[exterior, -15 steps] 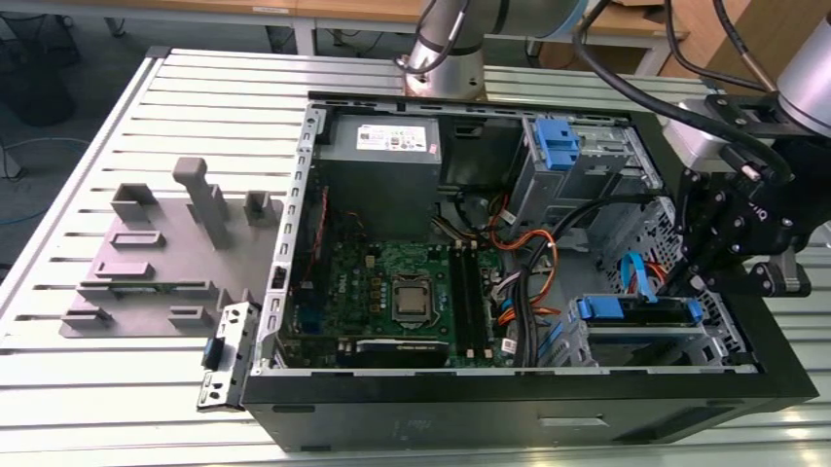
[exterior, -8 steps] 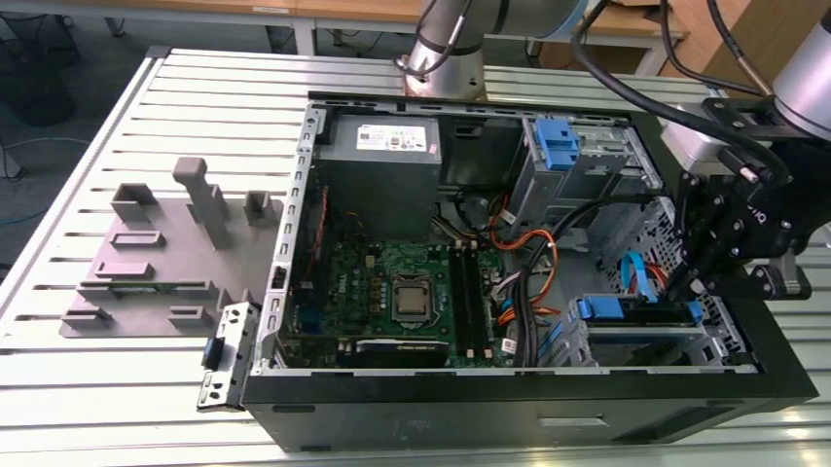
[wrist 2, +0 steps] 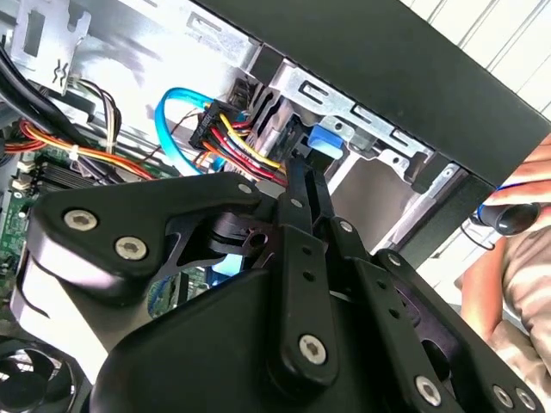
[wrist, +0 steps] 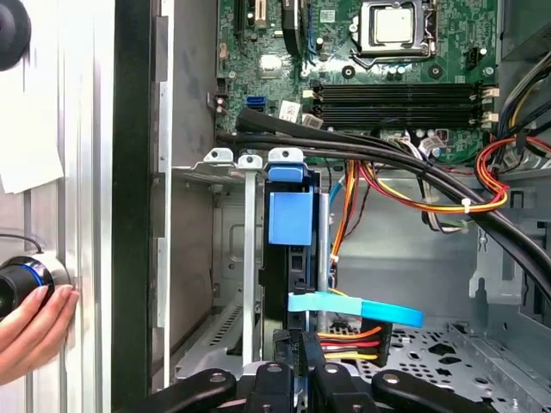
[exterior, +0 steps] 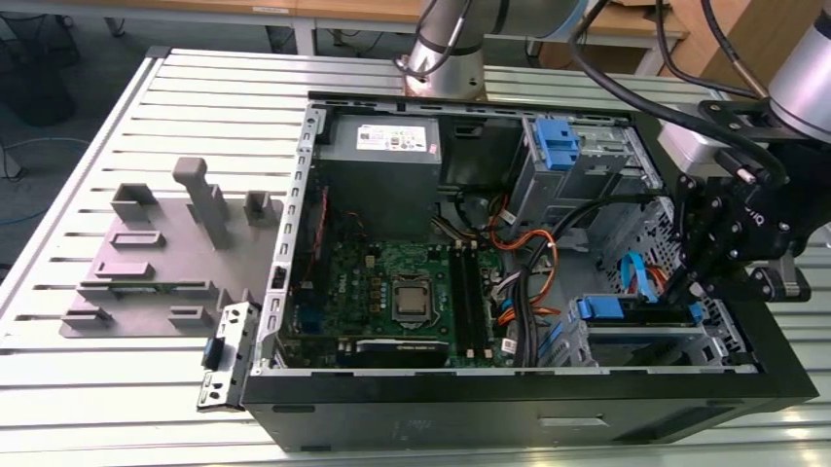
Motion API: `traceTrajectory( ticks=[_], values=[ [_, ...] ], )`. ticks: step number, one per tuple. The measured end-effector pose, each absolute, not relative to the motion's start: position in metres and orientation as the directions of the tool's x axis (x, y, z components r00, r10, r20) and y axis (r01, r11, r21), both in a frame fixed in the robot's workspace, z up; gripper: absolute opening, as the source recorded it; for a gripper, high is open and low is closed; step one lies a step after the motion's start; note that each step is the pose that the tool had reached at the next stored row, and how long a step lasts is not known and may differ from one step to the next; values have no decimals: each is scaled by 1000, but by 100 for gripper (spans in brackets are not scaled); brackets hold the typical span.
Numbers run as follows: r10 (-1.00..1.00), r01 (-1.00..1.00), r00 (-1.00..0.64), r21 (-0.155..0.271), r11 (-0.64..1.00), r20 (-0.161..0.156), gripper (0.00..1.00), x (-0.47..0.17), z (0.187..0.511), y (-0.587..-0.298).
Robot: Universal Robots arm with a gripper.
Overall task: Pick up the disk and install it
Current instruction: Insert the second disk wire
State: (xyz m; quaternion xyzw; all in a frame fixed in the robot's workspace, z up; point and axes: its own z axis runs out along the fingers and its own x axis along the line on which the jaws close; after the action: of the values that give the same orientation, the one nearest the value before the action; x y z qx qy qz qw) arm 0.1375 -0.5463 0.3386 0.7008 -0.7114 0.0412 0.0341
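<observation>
Black gripper point(wrist 2: 303, 172): lower middle of the first wrist view, centre of the second. The jaws look pressed together with nothing between them, so I'd call it closed and not clamping anything. The tips are right at the disk's near end; whether they touch it is my guess.
Disk point(wrist: 293, 258): edge-on in the drive cage, middle of the first wrist view, with its blue rail tab point(wrist: 291, 215) at the far end of the slot. Looks mostly in, can't say if it's latched.
Drive cage point(wrist: 249, 258): silver rails just beside the disk. In the exterior view it's at the lower right, inside the case point(exterior: 520, 409).
Cables: the light blue data cable point(wrist: 357, 308) runs off from just beside the disk. The red and yellow power leads point(wrist: 349, 337) sit right next to the gripper tips.
How I'd do it: my take, push dead straight along the rails, square on the end, nice and slow. Any tilt and the blue rails probably bind. Also watch that the blue cable doesn't get dragged into the slot.
Motherboard point(wrist: 379, 112): further in, top of the first wrist view, well apart from the action.
Hand point(wrist: 30, 331): a person's, lower left of the first wrist view, outside the case on a dark knob point(wrist: 17, 280).
Power supply point(exterior: 383, 156): grey box, upper middle of the exterior view, not involved.
Grey fixture point(exterior: 156, 263): out on the slatted table point(exterior: 78, 389), left of the exterior view.
</observation>
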Motion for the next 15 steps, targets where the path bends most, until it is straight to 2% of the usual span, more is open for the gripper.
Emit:
traceTrajectory(
  ticks=[12,15],
  values=[
    [-994,-1000,-14,-12,12,112,16,137,335,-546],
    [-992,-1000,-14,-12,12,125,16,137,335,-546]
  ],
)
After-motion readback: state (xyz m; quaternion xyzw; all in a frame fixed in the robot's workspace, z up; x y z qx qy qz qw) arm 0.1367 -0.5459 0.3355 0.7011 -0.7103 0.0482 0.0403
